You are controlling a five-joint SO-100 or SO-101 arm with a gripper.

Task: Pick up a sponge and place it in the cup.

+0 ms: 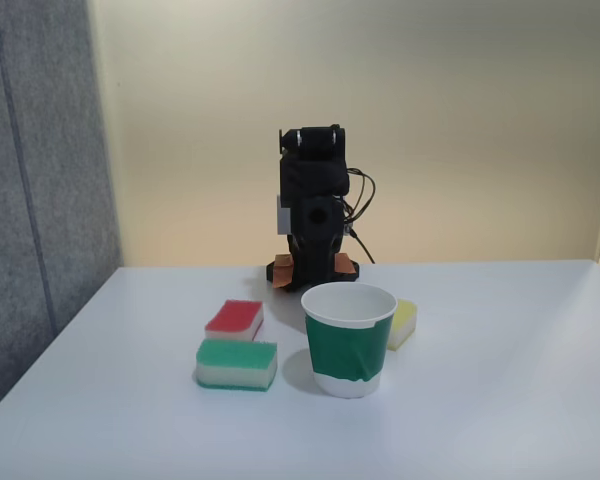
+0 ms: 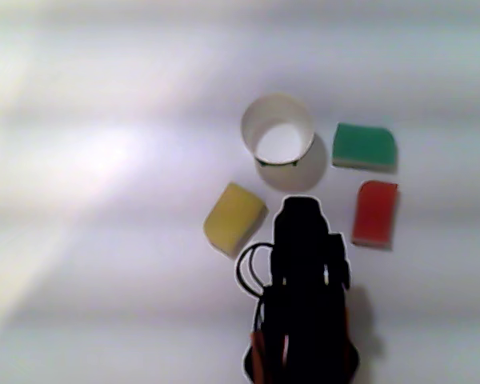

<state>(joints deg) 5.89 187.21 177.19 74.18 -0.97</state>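
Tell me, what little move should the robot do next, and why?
Probably unfold and reach toward the small red-topped rectangular sponge. The black robot arm sits folded at the back of the white table, touching nothing. The red sponge lies flat behind the green-topped sponge, and the white paper cup with the green band stands upright and empty.

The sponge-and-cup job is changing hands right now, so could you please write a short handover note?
Arm: folded at its base behind the things, holding nothing; I cannot tell how the jaws stand.
Red sponge: flat on the table, untouched, just behind the green sponge, to the left of the cup in the fixed view.
Cup: upright and empty.
Yellow sponge: on the cup's other side.
Done: nothing. Left: grasp the red sponge, lift it, drop it in the cup.
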